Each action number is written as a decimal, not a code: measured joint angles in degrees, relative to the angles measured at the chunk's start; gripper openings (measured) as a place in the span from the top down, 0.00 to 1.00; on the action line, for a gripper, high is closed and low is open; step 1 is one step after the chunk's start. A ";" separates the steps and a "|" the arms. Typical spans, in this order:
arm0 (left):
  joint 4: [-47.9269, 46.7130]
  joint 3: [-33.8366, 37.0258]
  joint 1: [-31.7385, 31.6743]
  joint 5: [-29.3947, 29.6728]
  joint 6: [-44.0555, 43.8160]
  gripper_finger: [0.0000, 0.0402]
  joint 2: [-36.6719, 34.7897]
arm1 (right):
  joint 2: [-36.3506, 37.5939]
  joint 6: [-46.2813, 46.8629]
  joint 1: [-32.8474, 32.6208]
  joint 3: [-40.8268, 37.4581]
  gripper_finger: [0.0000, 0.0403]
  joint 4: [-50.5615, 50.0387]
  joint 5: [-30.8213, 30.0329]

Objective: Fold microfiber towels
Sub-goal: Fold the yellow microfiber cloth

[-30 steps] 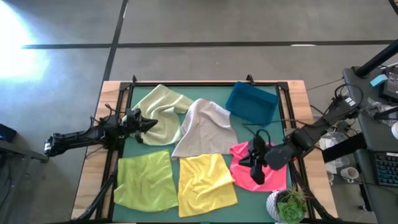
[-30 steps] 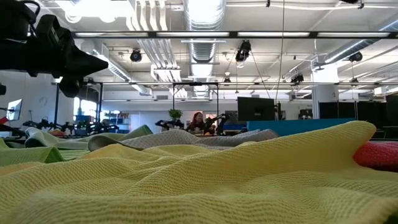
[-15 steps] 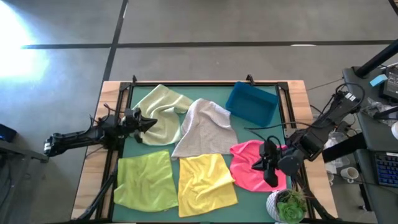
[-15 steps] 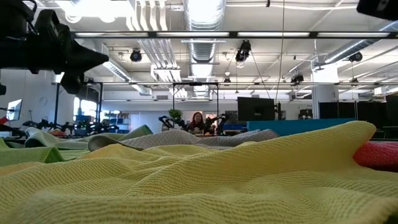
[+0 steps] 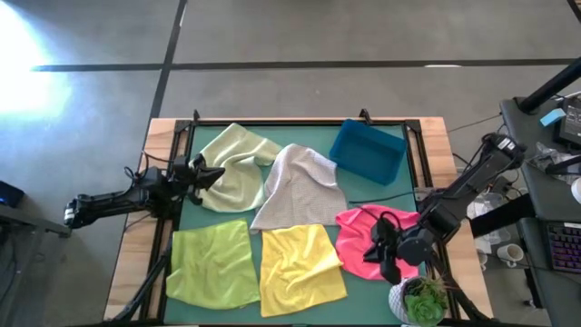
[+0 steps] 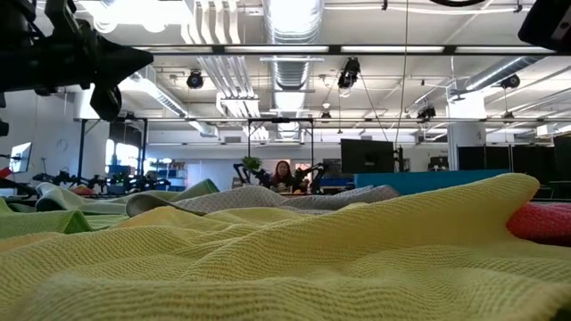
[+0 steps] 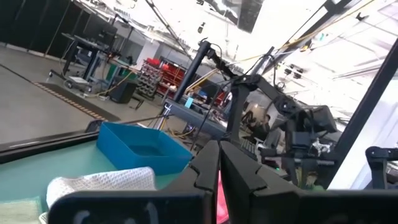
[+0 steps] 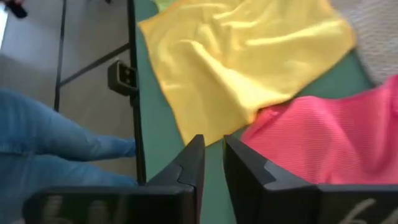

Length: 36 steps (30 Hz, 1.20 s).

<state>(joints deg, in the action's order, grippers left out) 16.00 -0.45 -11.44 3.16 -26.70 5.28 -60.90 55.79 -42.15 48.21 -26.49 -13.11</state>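
The right gripper (image 5: 379, 257) hangs over the near right part of the table, above the near left edge of the hot pink towel (image 5: 363, 238). In the right wrist view its two dark fingers (image 8: 193, 163) stand a narrow gap apart with nothing between them; bare green mat shows through the gap, and the pink cloth lies just beside one finger. The yellow towel (image 5: 300, 262) lies flat just to the left of the pink one, their edges nearly touching.

The left gripper (image 5: 211, 175) is held above the left side of the table, its tips over the left edge of the pale green towel (image 5: 238, 162). In the left wrist view its fingers (image 7: 208, 168) are pressed together and hold nothing.

The pale green towel is rumpled at the far left of the mat. The light grey towel (image 5: 298, 187) lies bunched in the middle, overlapping the pale green one's right edge. The lime green towel (image 5: 211, 264) lies spread out at the near left, beside the yellow one.

A blue rectangular bin (image 5: 368, 152) sits at the far right of the green mat (image 5: 382, 196). A small potted plant (image 5: 417, 300) stands at the table's near right corner.

In the low view the yellow cloth fills the foreground, and a person (image 6: 284, 174) sits far off in the room behind.
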 joint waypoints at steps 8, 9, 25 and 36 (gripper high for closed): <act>-0.08 -0.02 0.00 0.03 -0.08 1.00 -0.04 | -8.60 -7.65 -1.12 0.00 0.72 12.15 1.78; -0.09 0.00 0.00 0.04 -0.11 1.00 -0.04 | -9.68 -7.86 -1.42 0.00 0.71 12.55 1.78; -0.23 -0.02 0.00 0.59 -1.71 1.00 -0.02 | -23.20 -11.99 -3.55 0.00 0.65 25.64 3.23; -0.55 -0.01 0.00 2.93 -4.48 1.00 2.67 | -29.74 -20.49 -3.48 7.98 0.65 15.05 3.20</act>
<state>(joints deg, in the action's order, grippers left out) 15.45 -0.46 -11.44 6.09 -31.18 7.95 -90.64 35.29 -45.63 56.19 -11.44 -9.91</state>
